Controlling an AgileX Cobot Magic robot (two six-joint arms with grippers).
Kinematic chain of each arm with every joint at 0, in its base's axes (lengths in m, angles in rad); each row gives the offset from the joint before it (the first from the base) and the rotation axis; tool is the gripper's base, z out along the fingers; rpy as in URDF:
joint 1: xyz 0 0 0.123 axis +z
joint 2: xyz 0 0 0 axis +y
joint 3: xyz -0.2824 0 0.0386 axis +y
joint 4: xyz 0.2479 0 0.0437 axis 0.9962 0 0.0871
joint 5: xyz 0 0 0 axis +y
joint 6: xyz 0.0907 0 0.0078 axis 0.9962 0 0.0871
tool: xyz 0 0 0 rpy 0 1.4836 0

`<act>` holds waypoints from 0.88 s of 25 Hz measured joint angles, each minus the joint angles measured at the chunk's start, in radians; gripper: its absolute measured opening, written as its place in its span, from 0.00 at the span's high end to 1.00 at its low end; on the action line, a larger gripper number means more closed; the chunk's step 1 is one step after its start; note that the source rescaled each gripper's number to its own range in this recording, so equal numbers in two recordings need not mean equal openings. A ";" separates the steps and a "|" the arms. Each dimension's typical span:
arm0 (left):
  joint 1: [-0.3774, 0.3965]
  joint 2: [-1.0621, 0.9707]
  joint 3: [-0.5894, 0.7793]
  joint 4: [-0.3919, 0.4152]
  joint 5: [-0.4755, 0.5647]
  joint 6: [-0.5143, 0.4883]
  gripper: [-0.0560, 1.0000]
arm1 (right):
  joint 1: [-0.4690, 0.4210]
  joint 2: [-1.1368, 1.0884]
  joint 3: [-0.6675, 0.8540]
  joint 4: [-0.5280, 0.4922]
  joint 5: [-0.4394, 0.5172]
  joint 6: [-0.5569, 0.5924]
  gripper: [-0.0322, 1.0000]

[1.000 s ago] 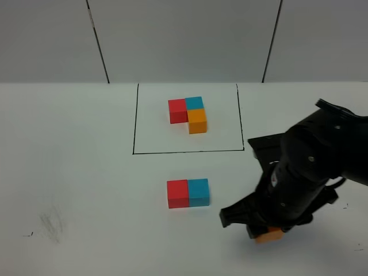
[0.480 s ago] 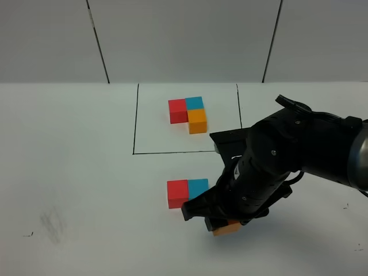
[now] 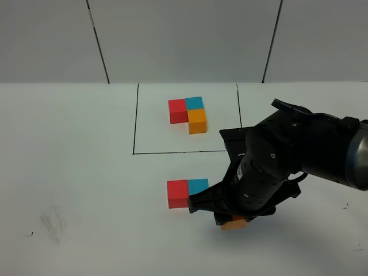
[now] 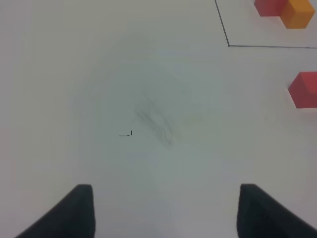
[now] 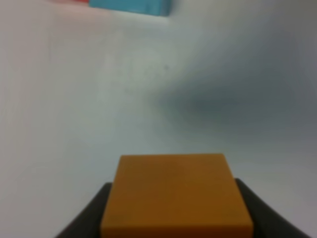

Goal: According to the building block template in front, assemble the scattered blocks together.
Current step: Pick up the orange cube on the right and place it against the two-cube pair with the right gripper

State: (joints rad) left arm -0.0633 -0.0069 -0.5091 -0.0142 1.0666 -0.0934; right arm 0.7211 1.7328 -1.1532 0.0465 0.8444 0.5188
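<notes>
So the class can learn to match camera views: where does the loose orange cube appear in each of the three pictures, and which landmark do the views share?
Exterior high: the loose orange cube peeks out under the right gripper, low and right of centre.
Left wrist: not in it; the orange there belongs to the framed template.
Right wrist: large, bottom centre, between the fingers.
Shared landmark: the loose blue cube in the exterior and right wrist views.

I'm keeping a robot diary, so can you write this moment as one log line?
right hand: shut on orange block | place: near blue block beside red block | left hand: open, empty | template: untouched
</notes>
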 joint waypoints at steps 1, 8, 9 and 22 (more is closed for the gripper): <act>0.000 0.000 0.000 0.000 0.000 0.000 0.03 | 0.000 0.000 0.000 0.004 0.001 0.001 0.95; 0.000 0.000 0.000 0.000 0.000 0.000 0.03 | 0.000 0.000 0.000 0.027 0.003 0.035 0.95; 0.000 0.000 0.000 0.000 0.000 0.000 0.03 | 0.000 0.000 0.000 0.027 0.005 0.043 0.95; 0.000 0.000 0.000 0.000 0.000 0.000 0.03 | 0.052 0.000 0.000 -0.035 0.021 0.197 0.95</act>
State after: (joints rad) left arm -0.0633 -0.0069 -0.5091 -0.0142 1.0666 -0.0934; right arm 0.7736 1.7328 -1.1532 0.0120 0.8655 0.7156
